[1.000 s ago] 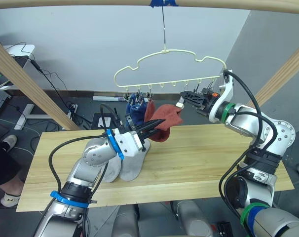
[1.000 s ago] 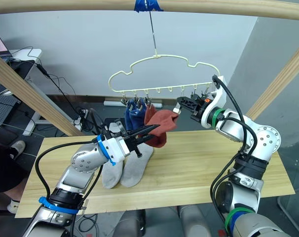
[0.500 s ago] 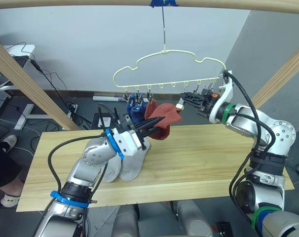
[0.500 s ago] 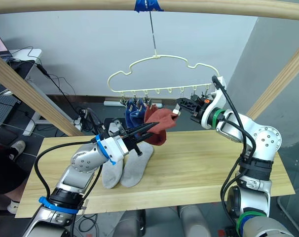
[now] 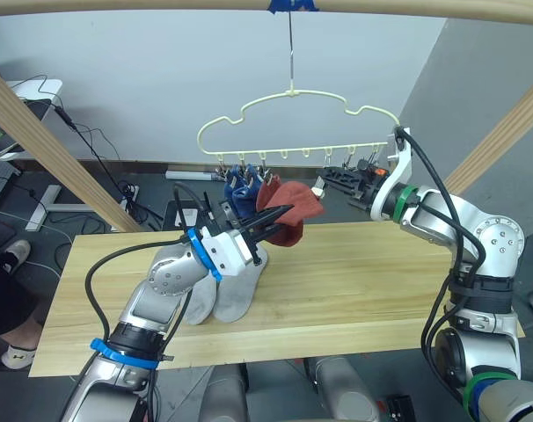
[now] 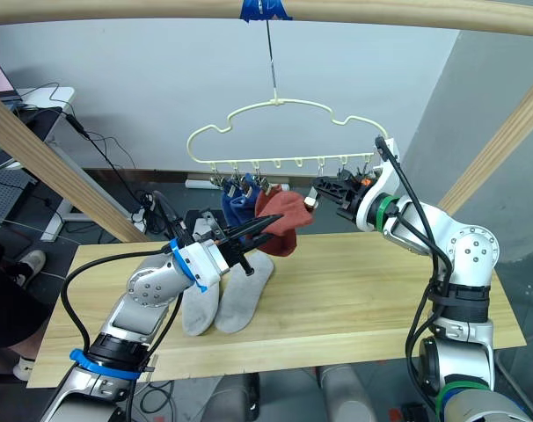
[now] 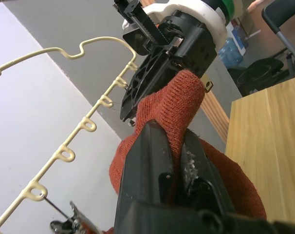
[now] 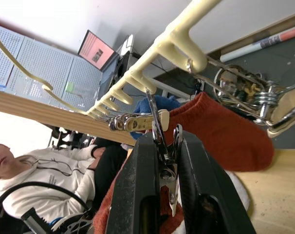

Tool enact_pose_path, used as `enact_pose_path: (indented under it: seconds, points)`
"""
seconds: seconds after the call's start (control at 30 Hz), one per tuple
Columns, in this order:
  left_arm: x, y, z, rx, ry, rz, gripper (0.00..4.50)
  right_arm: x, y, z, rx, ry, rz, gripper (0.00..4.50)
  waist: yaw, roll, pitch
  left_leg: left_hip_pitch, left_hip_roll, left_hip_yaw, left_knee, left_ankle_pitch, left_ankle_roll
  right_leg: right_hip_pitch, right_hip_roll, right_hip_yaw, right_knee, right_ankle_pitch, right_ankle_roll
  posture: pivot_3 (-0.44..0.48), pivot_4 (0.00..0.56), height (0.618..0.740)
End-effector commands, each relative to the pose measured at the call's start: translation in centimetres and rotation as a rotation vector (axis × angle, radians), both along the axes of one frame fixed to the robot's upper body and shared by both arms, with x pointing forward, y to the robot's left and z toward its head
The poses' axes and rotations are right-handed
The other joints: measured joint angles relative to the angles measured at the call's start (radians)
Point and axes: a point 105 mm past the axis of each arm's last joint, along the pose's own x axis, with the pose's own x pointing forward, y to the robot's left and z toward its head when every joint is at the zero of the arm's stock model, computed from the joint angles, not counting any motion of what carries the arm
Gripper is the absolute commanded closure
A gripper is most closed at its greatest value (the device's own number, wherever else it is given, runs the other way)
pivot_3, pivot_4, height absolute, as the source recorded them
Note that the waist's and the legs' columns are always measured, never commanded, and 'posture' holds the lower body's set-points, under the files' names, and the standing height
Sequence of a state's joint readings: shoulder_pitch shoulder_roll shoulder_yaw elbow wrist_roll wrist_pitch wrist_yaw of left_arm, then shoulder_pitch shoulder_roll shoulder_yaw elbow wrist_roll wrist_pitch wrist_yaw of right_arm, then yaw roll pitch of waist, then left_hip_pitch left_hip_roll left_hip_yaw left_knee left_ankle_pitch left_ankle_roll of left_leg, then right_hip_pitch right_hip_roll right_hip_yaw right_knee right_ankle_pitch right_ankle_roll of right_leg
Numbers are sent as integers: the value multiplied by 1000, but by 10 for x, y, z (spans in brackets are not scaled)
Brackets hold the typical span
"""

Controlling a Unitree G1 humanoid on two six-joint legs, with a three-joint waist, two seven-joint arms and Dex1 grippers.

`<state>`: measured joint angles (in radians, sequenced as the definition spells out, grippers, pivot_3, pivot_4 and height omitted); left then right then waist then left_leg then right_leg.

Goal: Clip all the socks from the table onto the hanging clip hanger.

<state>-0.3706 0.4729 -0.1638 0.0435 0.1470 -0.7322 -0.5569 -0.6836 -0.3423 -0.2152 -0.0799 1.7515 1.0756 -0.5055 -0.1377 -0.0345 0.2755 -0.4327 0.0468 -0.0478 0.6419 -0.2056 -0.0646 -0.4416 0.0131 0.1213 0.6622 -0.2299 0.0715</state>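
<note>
1. We had the right gripper (image 8: pixel 165 146) squeezing a metal clip (image 8: pixel 162 127), and the clip hanger (image 5: pixel 293 119) had swung left.
2. Our left gripper (image 5: pixel 280 215), jaws closed on a rust red sock (image 5: pixel 291 204), was holding it still.
3. Two grey socks (image 5: pixel 231 290) remained on the table (image 5: pixel 372 281).

The table (image 5: pixel 363 281) of pale wooden planks lay beneath my left gripper (image 5: pixel 280 215), and two light grey socks (image 5: pixel 227 294) rested side by side on it, just below that gripper.

No readable text, label, brand or number shows anywhere.
</note>
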Motion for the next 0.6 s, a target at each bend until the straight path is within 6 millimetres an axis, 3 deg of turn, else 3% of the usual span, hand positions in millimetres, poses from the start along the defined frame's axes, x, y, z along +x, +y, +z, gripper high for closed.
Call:
enact_pose_path:
  seconds: [0.03, 0.2, 0.37, 0.6]
  points:
    - [-8, -7, 11, -11, -61, -40, 4461, -6, -1, 7, 4, -32, 11, 4326, 0, 0, 0, 0, 0, 0, 0, 0, 0, 0, 0, 0, 0, 0, 0, -124, 233, 740]
    - [-8, -6, 10, -7, -60, -41, 4461, -7, 0, 8, -6, -42, 20, 4326, 0, 0, 0, 0, 0, 0, 0, 0, 0, 0, 0, 0, 0, 0, 0, -124, 235, 740]
    - [-6, -8, 10, 3, -61, -42, 4500, -11, 2, 10, 10, -47, 46, 2687, 0, 0, 0, 0, 0, 0, 0, 0, 0, 0, 0, 0, 0, 0, 0, -124, 236, 740]
    - [1, -12, 9, 6, -55, -38, 4500, -15, -23, 12, -7, -48, 8, 214, 2, 0, 0, 0, 0, 0, 0, 0, 0, 0, 0, 0, 0, 0, 0, -134, 240, 740]
